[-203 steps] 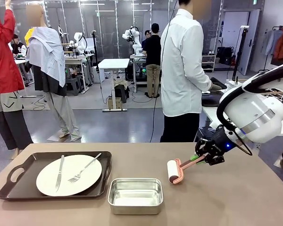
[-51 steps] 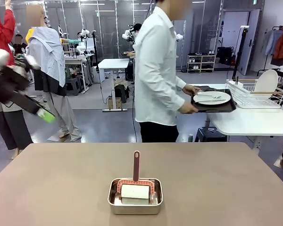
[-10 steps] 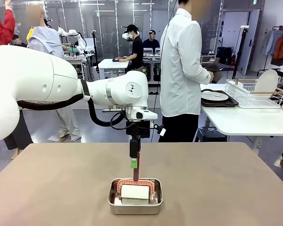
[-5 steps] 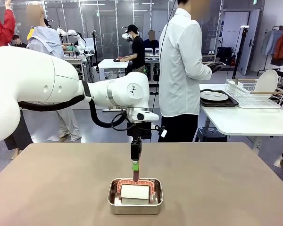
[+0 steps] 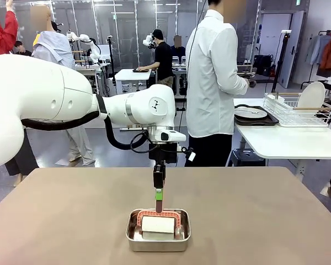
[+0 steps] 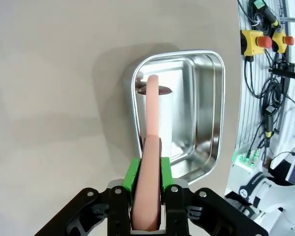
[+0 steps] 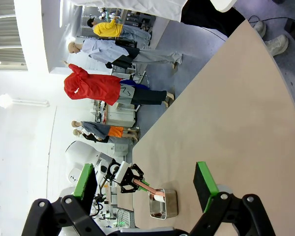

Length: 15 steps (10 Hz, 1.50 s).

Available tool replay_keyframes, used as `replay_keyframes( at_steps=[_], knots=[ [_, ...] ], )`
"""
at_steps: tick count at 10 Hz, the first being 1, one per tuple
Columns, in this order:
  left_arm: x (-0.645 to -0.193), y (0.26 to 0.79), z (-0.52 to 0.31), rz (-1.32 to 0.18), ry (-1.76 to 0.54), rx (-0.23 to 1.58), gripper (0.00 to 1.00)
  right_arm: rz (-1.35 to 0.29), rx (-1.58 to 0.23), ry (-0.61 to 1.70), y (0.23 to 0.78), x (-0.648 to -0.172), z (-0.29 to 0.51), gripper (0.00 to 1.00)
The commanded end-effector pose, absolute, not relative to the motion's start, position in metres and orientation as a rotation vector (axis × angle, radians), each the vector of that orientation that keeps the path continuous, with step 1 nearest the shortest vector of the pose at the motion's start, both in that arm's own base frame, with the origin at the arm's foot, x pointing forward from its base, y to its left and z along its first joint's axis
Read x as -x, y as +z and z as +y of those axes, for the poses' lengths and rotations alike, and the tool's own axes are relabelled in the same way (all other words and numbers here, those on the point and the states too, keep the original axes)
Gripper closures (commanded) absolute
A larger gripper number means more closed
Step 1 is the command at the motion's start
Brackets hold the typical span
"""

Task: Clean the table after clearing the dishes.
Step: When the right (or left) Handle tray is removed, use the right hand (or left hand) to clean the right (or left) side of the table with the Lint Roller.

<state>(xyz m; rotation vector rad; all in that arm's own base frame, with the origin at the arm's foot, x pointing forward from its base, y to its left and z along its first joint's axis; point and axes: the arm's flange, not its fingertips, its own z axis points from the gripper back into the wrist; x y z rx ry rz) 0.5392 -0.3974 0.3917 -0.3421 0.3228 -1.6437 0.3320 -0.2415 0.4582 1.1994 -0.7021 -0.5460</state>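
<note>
The left tool has squeezed shut since a moment ago, when its fingers stood a little apart on each side of the handle. Now its green pads press on both sides of the long pink-red handle of the white roller. The handle stands straight up. The big white left arm comes in from the left and points the tool straight down.

The roller rests inside the small shiny steel pan. The pan sits near the middle of the big brown surface, close to the robot's edge.

Behind the far edge, a person in a white shirt stands turned to the right. Farther right is a white side table. On it lies the dark brown tray with a round white plate on top, beside a white wire rack.

The right tool hangs above the big brown surface with its fingers spread wide and nothing between them.
</note>
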Motion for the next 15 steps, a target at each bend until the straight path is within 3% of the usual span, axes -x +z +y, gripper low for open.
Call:
replay_keyframes(
  at_steps=[1, 4, 6, 8, 10, 12, 14, 15],
  knots=[
    [-0.533, 0.394, -0.392, 0.338, -1.613, 0.364, 1.00, -0.702, -1.208, -0.548, 0.462, -0.331, -0.241, 0.00],
    [-0.524, 0.430, -0.372, 0.266, -1.470, 0.355, 1.00, -0.702, -1.208, -0.548, 0.462, -0.331, -0.241, 0.00],
    [-0.514, 0.492, -0.316, 0.051, -1.249, 0.331, 1.00, -0.702, -1.208, -0.548, 0.462, -0.331, -0.241, 0.00],
    [-0.505, 0.518, -0.239, -0.152, -1.045, 0.380, 1.00, -0.702, -1.208, -0.548, 0.462, -0.331, -0.241, 0.00],
    [-0.491, 0.502, -0.145, -0.360, -0.695, 0.485, 1.00, -0.702, -1.208, -0.548, 0.462, -0.331, -0.241, 0.00],
    [-0.476, 0.468, -0.096, -0.401, -0.461, 0.538, 1.00, -0.702, -1.208, -0.548, 0.462, -0.331, -0.241, 0.00],
    [-0.466, 0.438, -0.073, -0.435, -0.341, 0.646, 1.00, -0.702, -1.208, -0.548, 0.462, -0.331, -0.241, 0.00],
    [-0.466, 0.433, -0.077, -0.399, -0.403, 0.570, 1.00, -0.702, -1.208, -0.548, 0.462, -0.331, -0.241, 0.00]
  ],
)
